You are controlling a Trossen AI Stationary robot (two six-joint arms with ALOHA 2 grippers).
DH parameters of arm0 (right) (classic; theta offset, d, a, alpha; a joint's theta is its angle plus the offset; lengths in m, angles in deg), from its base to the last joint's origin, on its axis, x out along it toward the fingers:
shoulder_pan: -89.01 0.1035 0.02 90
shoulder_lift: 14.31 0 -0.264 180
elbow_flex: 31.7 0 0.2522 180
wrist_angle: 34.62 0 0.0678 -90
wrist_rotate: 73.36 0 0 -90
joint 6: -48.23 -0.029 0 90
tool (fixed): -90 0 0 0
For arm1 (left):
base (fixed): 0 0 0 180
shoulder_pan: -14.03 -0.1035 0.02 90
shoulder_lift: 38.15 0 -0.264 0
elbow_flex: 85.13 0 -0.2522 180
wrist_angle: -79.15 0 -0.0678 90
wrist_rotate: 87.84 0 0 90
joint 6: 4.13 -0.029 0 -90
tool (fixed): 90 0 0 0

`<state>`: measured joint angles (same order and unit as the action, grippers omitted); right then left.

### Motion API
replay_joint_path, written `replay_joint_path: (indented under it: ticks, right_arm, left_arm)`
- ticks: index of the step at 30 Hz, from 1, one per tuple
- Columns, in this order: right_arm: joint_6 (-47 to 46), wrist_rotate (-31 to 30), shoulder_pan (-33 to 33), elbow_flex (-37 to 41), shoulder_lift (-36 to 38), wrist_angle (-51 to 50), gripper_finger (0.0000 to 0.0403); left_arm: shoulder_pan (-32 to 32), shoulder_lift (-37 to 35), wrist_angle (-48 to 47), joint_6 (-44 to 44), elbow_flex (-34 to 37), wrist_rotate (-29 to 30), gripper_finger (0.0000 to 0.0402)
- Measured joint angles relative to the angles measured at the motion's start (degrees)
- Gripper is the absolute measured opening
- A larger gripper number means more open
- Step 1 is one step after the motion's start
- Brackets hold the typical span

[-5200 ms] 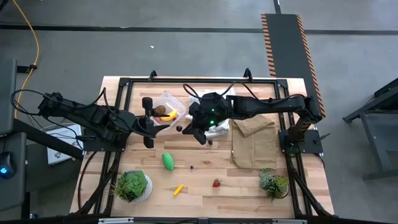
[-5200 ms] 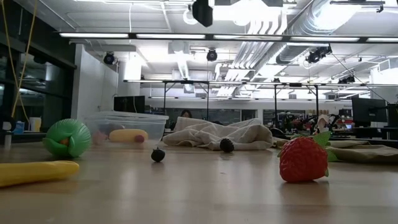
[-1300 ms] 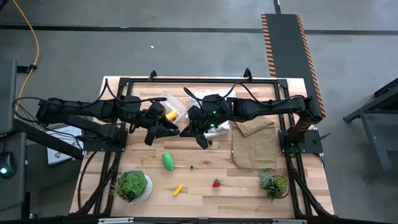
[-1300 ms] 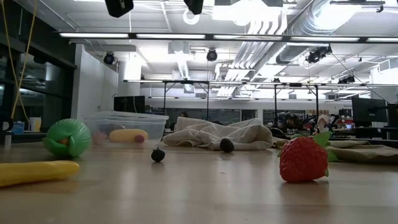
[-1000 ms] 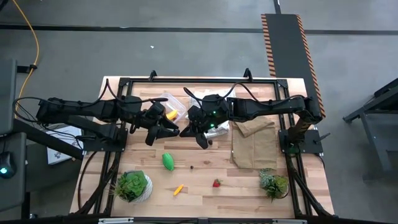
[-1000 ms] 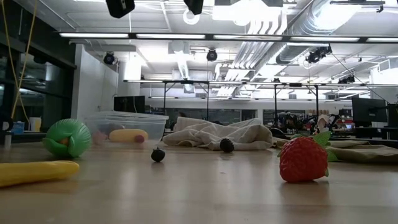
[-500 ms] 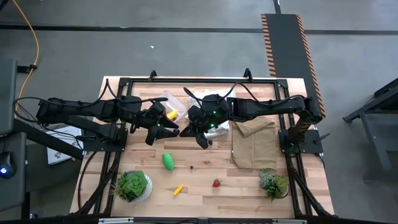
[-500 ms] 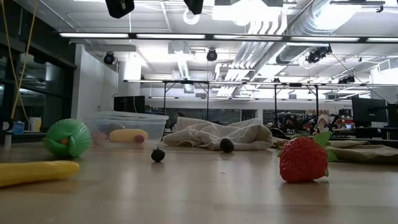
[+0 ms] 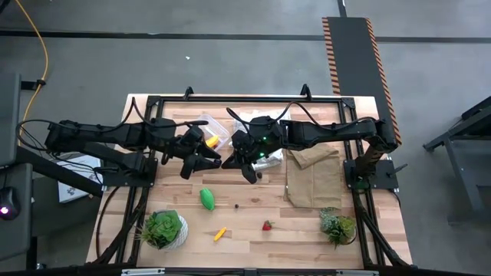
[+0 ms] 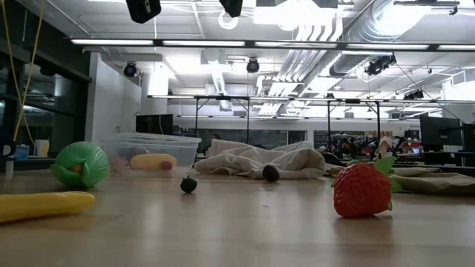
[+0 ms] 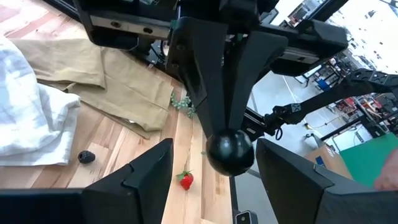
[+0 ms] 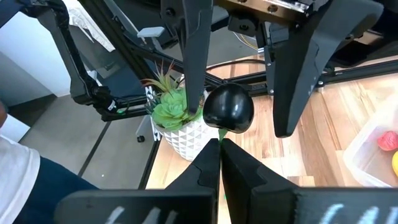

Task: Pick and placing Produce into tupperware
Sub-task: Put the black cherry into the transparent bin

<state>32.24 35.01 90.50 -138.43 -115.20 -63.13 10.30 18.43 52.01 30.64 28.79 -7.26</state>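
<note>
My right gripper is shut on a small dark round berry, held in the air near the table's middle. My left gripper is open. Its two fingers stand on either side of the berry without touching it. The clear tupperware stands just behind the grippers, with yellow pieces inside. A green oval, a yellow banana piece, a strawberry and a loose berry lie on the wood nearer the front. My right gripper pinches the berry's green stem between its two fingertips, only at their free ends. The fingers come from the table's right side. The berry is lifted clear of the table, between my left gripper's open fingers.
A white cloth with another berry at its edge and a brown cloth lie to the right. Potted plants stand at the front left and front right. A black frame rims the table.
</note>
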Motion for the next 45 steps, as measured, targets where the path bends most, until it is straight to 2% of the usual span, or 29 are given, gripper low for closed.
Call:
replay_joint_path:
  ticks: [35, 45]
  right_arm:
    - [1.07, 0.0, 0.0, -0.02, 0.0, 0.02, 0.0]
    - [1.07, -0.15, -0.02, -0.02, 0.0, 0.0, 0.0]
  left_arm:
    - [0.0, 0.57, 0.48, -0.24, 0.0, -0.01, 0.0215]
    - [0.0, 0.57, 0.48, -0.55, 0.0, -0.01, 0.0155]
